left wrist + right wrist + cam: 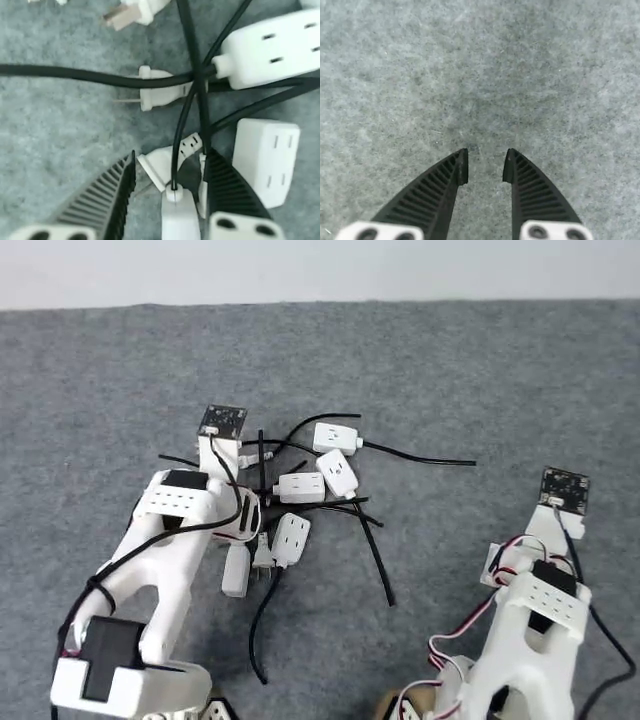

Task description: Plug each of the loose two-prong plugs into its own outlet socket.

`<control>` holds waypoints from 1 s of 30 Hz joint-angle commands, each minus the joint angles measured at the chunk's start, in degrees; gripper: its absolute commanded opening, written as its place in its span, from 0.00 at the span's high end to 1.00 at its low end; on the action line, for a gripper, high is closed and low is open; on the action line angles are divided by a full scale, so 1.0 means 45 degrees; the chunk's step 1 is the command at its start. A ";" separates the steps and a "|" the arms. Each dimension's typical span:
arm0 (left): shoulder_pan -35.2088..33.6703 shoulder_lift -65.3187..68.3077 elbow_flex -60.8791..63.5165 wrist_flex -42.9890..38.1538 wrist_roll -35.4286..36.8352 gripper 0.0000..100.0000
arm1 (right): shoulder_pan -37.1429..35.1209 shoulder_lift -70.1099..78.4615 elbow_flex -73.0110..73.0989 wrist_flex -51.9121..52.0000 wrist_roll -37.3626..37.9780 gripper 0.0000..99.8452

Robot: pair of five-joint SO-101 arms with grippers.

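Several white outlet sockets (337,472) and white two-prong plugs on black cords (375,545) lie tangled on the grey carpet at centre left. My left gripper (169,167) hangs open over this tangle. Its black fingers (117,187) straddle a white socket block (176,215) with a black cord running into it. Just beyond the tips lies a small white plug (170,156). Farther off, a loose plug (161,93) shows its two prongs under a cord. Two socket blocks (272,47) (267,160) lie to one side. My right gripper (485,165) is open above bare carpet at lower right, holding nothing.
Another loose plug (134,10) lies at the far end of the tangle. A cord end (258,640) trails toward the left arm's base (130,680). The right arm (535,620) stands apart from the pile, with bare carpet (470,390) between and behind.
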 commanded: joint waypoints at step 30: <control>0.3477 -0.2286 0.2471 -0.2012 -0.1309 0.72 | -0.0596 0.0049 -0.0742 0.0049 0.0137 0.86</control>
